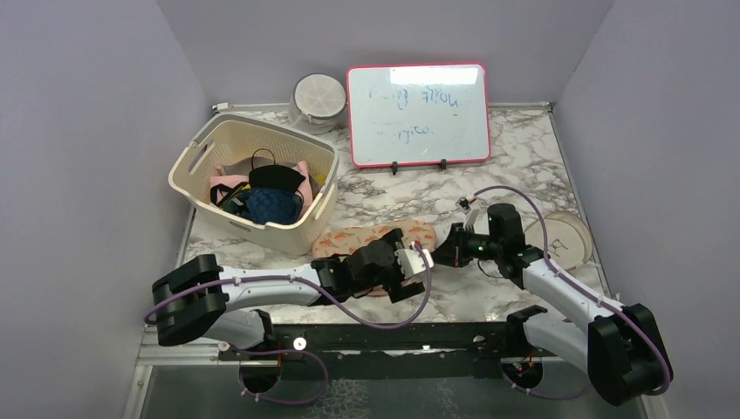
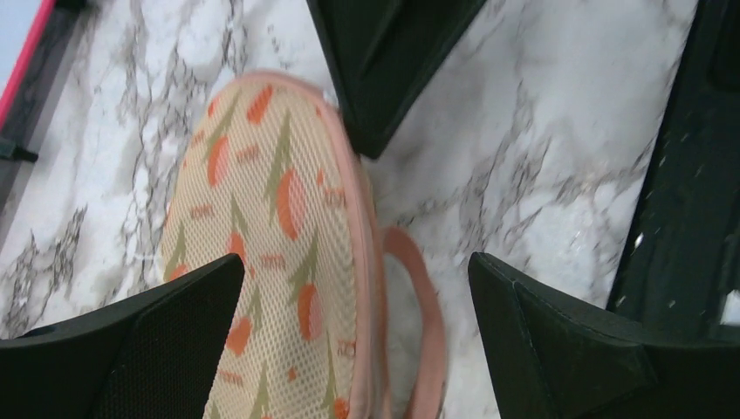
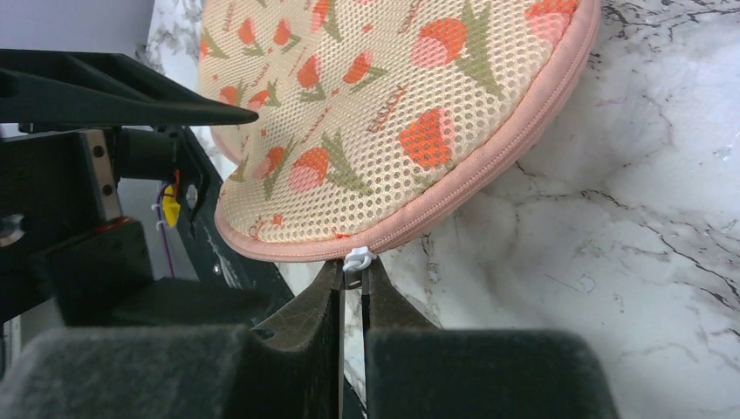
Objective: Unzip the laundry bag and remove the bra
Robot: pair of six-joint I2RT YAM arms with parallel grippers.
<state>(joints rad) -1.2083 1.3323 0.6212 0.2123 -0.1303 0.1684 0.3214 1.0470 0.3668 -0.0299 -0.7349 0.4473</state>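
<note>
The left gripper (image 2: pixel 356 266) is held wide open, pointed mostly sideways and tilted slightly down; the right gripper (image 3: pixel 353 281) is pinched tight on the zip pull (image 3: pixel 357 259).

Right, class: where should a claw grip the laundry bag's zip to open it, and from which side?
Pinch the small white zip pull, which juts from the seam of the laundry bag. Come in edge-on, level with the table, as the right claw does: the tab is small and thin.
</note>
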